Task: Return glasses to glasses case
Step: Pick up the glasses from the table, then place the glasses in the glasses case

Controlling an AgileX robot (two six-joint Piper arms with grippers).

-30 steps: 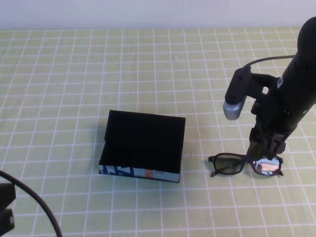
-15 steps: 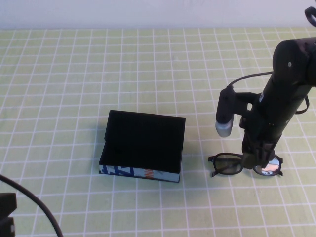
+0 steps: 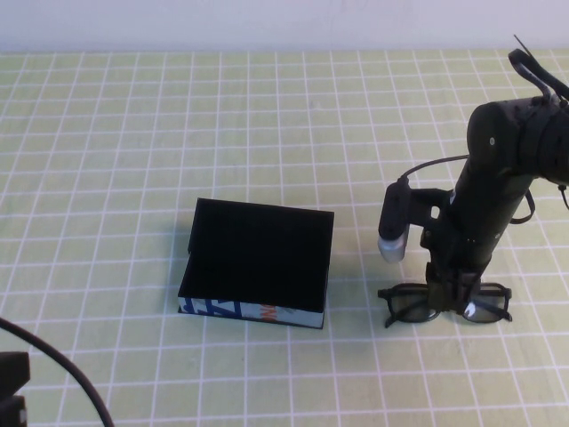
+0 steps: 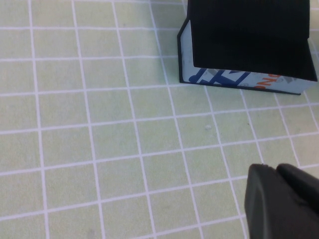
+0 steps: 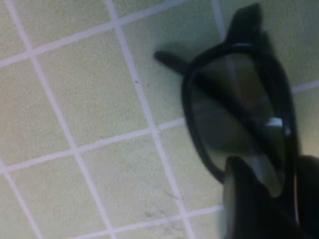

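The glasses (image 3: 409, 305) lie on the green checked table at the right, lenses toward the front. My right gripper (image 3: 451, 298) points straight down onto their middle, near the bridge. In the right wrist view its fingertips (image 5: 249, 199) straddle the frame beside one dark lens (image 5: 229, 109) with only a narrow gap, shut on the rim. The glasses case (image 3: 258, 258) stands open at the centre, its blue-white printed edge facing the front. It also shows in the left wrist view (image 4: 249, 35). My left gripper (image 4: 274, 172) is shut and empty, high at the front left.
The left arm's cable and body (image 3: 11, 382) show in the front-left corner. A white wall (image 3: 267, 22) borders the table's far edge. A strip of bare table cloth (image 3: 356, 285) separates case and glasses.
My right gripper has moved down and a little left onto the glasses and closed on their frame. The glasses have shifted slightly toward the front. The case and left arm have not moved.
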